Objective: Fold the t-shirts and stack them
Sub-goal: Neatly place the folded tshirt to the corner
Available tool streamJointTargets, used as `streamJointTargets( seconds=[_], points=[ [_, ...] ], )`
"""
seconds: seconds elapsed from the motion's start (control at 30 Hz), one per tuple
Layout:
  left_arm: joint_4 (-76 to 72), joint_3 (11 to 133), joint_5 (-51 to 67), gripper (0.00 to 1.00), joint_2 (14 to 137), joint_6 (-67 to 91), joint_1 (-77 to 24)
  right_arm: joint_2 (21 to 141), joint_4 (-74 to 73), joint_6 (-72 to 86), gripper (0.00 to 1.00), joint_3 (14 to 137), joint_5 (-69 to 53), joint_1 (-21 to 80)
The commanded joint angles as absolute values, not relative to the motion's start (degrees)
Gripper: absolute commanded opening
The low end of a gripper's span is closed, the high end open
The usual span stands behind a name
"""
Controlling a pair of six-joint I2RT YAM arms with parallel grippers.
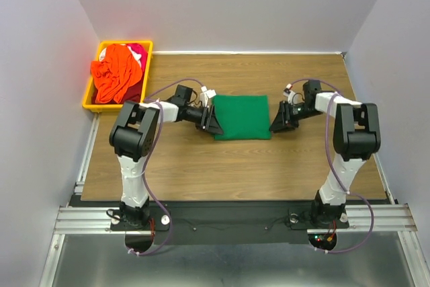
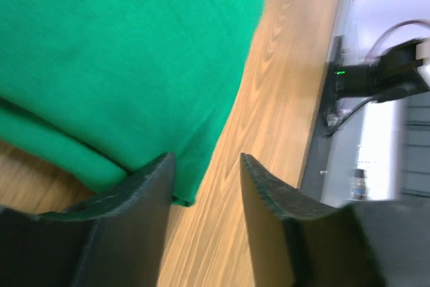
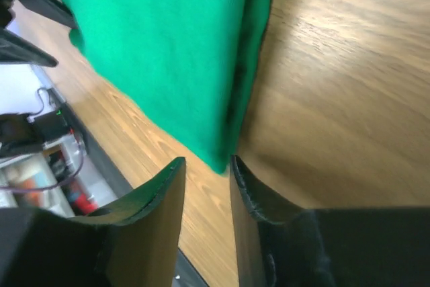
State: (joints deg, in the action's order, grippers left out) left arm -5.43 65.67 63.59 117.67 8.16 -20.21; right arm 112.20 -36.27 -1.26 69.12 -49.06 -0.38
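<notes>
A green t-shirt lies folded into a flat rectangle in the middle of the wooden table. My left gripper sits at its left edge, near the front corner. In the left wrist view the left gripper is open, with the shirt's corner between its fingers, by the left finger, and bare wood in the rest of the gap. My right gripper is at the shirt's right edge. Its wrist view shows the right gripper open by a narrow gap, with the shirt's corner just beyond the tips. An orange t-shirt lies crumpled over a red-pink one.
A yellow plastic bin at the table's back left corner holds the orange and red-pink shirts. Grey walls close in the table at the back and on both sides. A metal rail with both arm bases runs along the near edge.
</notes>
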Motion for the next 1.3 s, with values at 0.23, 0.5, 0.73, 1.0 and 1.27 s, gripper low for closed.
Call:
streamJointTargets(
  seconds=[0.23, 0.5, 0.73, 1.0, 1.27],
  points=[
    [11.6, 69.3, 44.0, 0.96, 83.9, -5.5, -13.6, 92.9, -33.6, 4.8, 0.73, 78.7, -22.9, 9.5],
    [17.3, 71.8, 30.2, 0.99, 74.5, -1.8, -7.9, 98.7, -31.9, 7.3, 0.88, 81.9, -1.6, 26.7],
    [16.1, 68.1, 28.0, 0.99, 69.7, -3.4, -7.8, 108.4, -28.0, 7.6, 0.86, 84.5, 5.1, 31.2],
    [17.0, 69.7, 26.5, 0.99, 71.6, -4.3, -7.8, 113.5, -26.7, 4.4, 0.86, 78.9, 10.5, 30.9],
    [15.8, 68.5, 30.4, 0.99, 72.2, -4.2, -7.8, 102.8, -29.3, -10.9, 0.85, 64.5, -1.6, 13.5]
  ],
)
